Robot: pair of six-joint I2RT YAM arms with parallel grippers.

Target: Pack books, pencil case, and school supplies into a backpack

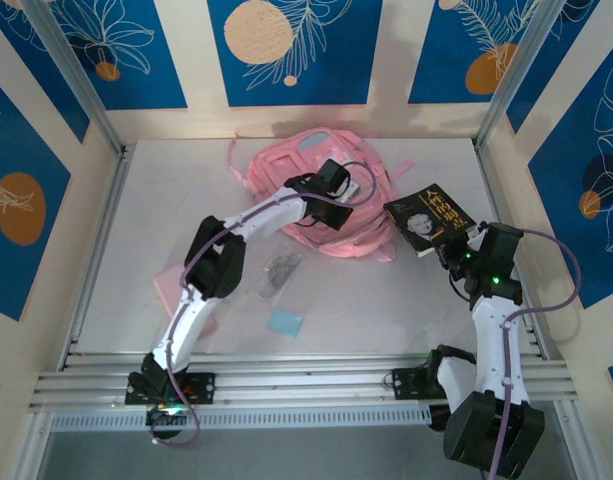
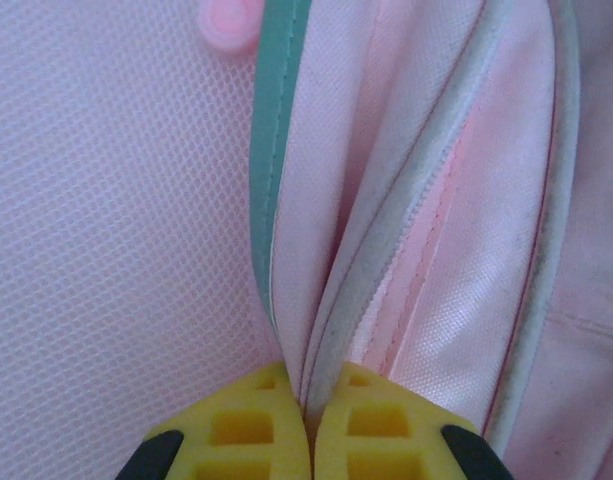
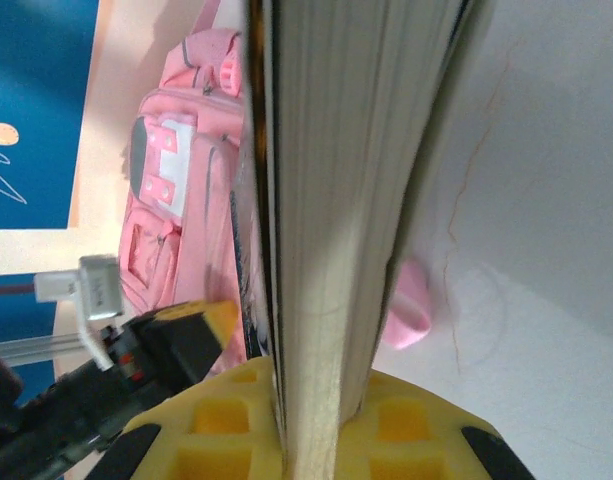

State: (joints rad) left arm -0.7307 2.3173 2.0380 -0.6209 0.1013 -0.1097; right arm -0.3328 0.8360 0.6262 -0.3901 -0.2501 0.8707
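The pink backpack (image 1: 286,170) lies at the back middle of the table. My left gripper (image 1: 336,208) is on its right side, shut (image 2: 308,420) on a fold of its zipper edge (image 2: 336,300). Just right of the backpack, my right gripper (image 1: 456,250) holds the book (image 1: 433,218) above the table, black cover up; in the right wrist view it is shut (image 3: 321,420) on the page edges (image 3: 356,200). The pale-pink pencil case (image 1: 169,280) lies at the left, partly under the left arm. A clear bag of grey items (image 1: 279,272) and a light-blue pad (image 1: 284,322) lie in the middle.
Aluminium rails (image 1: 306,385) run along the near edge, and walls with metal posts close in the other sides. A pink strap end (image 3: 411,305) lies on the table by the book. The left arm spans from the near left to the backpack.
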